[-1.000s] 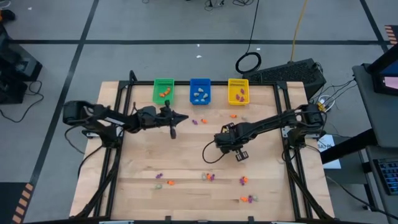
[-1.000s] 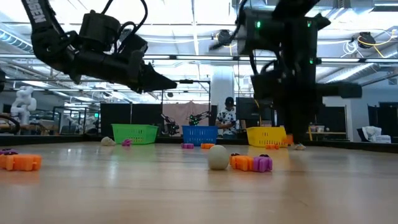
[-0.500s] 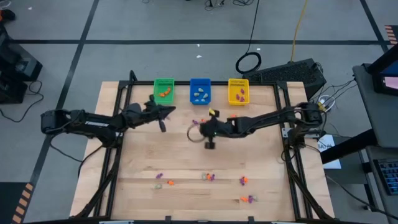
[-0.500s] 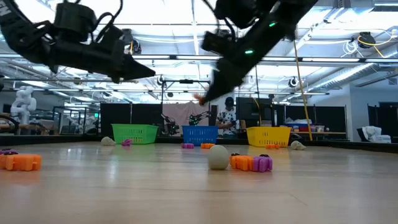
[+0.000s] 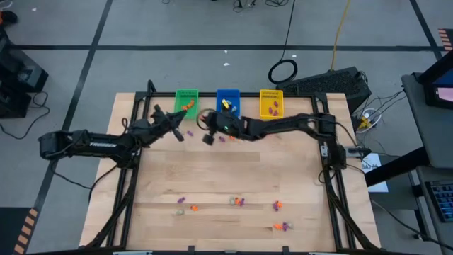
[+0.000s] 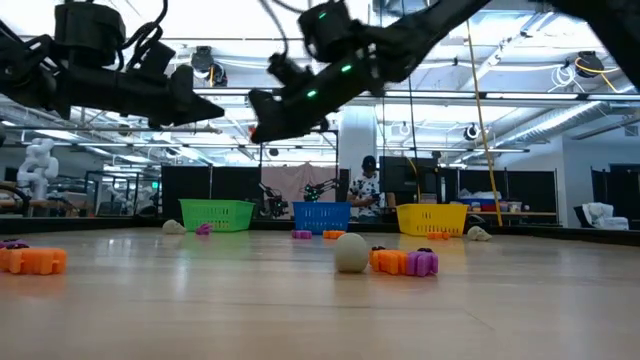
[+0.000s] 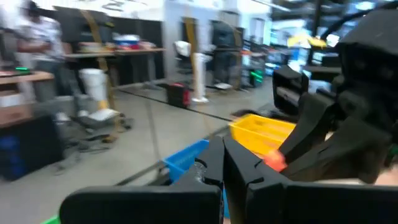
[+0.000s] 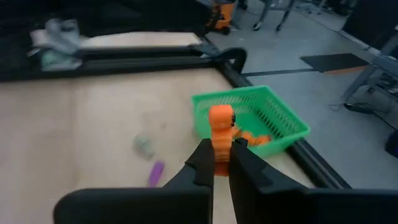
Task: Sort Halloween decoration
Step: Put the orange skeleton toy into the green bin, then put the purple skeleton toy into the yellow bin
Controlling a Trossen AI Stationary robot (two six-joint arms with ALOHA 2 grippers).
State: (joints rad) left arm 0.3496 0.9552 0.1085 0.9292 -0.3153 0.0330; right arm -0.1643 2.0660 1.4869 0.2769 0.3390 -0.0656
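Observation:
My right gripper (image 5: 203, 127) hangs above the table's far middle, just short of the green bin (image 8: 249, 118), shut on an orange trinket (image 8: 219, 127). To its left my left gripper (image 7: 224, 168) is raised, shut and holding nothing. More orange pieces (image 8: 250, 139) lie inside the green bin. A purple trinket (image 8: 155, 173) and a pale grey one (image 8: 144, 145) lie flat on the wood in front of that bin. Other Halloween decoration pieces (image 5: 237, 202) are scattered near the front edge. My right gripper pinches the orange trinket's lower part (image 8: 219, 149) between its two fingertips (image 8: 202, 158). The fingers reach almost level from the table's right side, toward the green bin. The trinket sticks out past the fingertips, lifted clear of the table.
A blue bin (image 5: 228, 103) and a yellow bin (image 5: 271, 104) stand right of the green bin (image 5: 186, 103) along the far edge. A pale ball (image 6: 351, 252) and an orange-and-purple cluster (image 6: 405, 262) lie nearest the low camera. People stand in the room behind.
My right gripper has risen from the table's middle and swung toward the far left, to the green bin. It has tipped from pointing down to nearly level, carrying the orange trinket. My left gripper has drawn back toward the table's left and risen a little.

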